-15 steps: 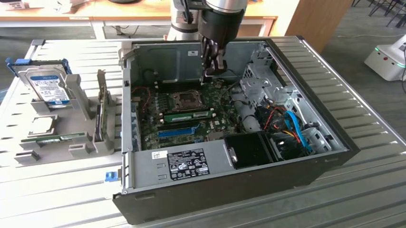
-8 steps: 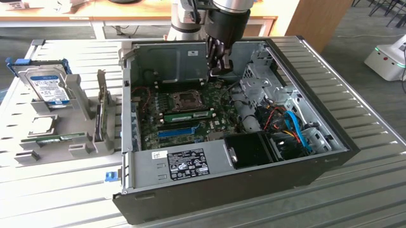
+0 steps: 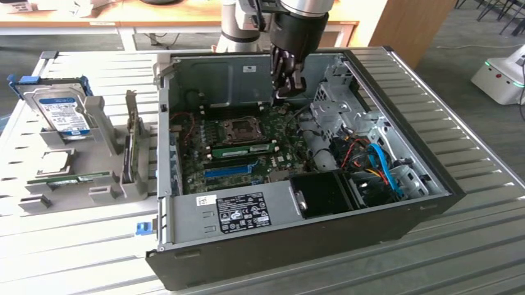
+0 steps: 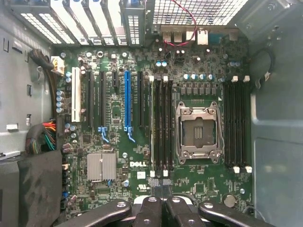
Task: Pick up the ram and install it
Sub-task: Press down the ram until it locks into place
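Two risks I see from here. First, the gripper (image 3: pixel 283 92) hangs low inside the open computer case (image 3: pixel 287 252), its fingers pressed together and holding nothing. The ram (image 3: pixel 243 149) seems to sit already in a slot of the green board (image 3: pixel 271 163), just beside the square processor socket (image 3: pixel 243 128). If the stick is seated at one end alone, a push from above that is not centred could tilt it or bend it; I cannot tell whether the end clips have closed. Second, the fingers are near the metal cage (image 3: pixel 340 101) and not far from the loose red and blue cables (image 3: pixel 379 161) at the exterior view's right, so a sideways move could catch on them. Another green stick (image 3: pixel 75 179) lies in the grey rack (image 3: pixel 98 120) outside the case, near the hard drive (image 3: pixel 64 110), and it could be confused with the first one. All this stands on a table (image 3: pixel 459 258) of ribbed light metal, which I judge hard and a little slippery, so the case could shift under a strong push. Behind it are wooden desks (image 3: pixel 164 24), and at the exterior view's right a white machine (image 3: pixel 502 77) stands on the grey floor (image 3: pixel 447 43).
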Controlling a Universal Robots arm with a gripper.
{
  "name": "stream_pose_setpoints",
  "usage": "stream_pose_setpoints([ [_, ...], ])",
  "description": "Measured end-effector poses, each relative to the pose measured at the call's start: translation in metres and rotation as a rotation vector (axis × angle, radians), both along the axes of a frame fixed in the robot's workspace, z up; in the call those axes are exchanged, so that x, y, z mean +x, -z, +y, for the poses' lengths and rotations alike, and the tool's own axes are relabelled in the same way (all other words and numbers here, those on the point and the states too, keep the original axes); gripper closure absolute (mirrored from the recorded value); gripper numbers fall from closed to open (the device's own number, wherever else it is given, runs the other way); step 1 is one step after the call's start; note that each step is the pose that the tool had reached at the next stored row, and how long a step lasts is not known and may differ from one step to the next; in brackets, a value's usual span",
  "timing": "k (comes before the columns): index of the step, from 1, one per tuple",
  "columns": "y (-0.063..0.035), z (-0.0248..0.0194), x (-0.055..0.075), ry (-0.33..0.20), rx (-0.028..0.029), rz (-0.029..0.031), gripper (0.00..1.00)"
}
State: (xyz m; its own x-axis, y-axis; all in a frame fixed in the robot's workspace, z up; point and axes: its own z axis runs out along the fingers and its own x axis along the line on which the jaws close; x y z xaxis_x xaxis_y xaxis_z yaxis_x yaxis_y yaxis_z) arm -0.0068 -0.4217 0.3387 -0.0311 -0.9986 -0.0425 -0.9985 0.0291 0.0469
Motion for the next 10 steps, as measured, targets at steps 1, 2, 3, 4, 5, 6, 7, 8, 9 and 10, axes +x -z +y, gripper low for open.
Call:
stream_pose_setpoints([
  [1, 0.0000, 0.0000, 0.0000, -0.001, -0.0001, -0.0001, 0.89],
  [2, 0.0000, 0.0000, 0.0000, -0.003, -0.0001, -0.0007, 0.89],
  [3, 0.0000, 0.0000, -0.0001, -0.005, -0.0001, -0.0015, 0.89],
  [4, 0.0000, 0.0000, -0.0002, -0.006, 0.0000, -0.0024, 0.89],
  [5, 0.0000, 0.0000, -0.0005, -0.008, -0.0001, -0.0035, 0.89],
  [6, 0.0000, 0.0000, -0.0007, -0.010, 0.0000, -0.0048, 0.89],
  [7, 0.0001, 0.0000, -0.0009, -0.012, 0.0001, -0.0064, 0.89],
  [8, 0.0000, 0.0000, -0.0013, -0.014, 0.0000, -0.0084, 0.89],
  [9, 0.0000, 0.0000, -0.0018, -0.016, 0.0000, -0.0105, 0.89],
  [10, 0.0000, 0.0000, -0.0023, -0.019, -0.0001, -0.0128, 0.89],
])
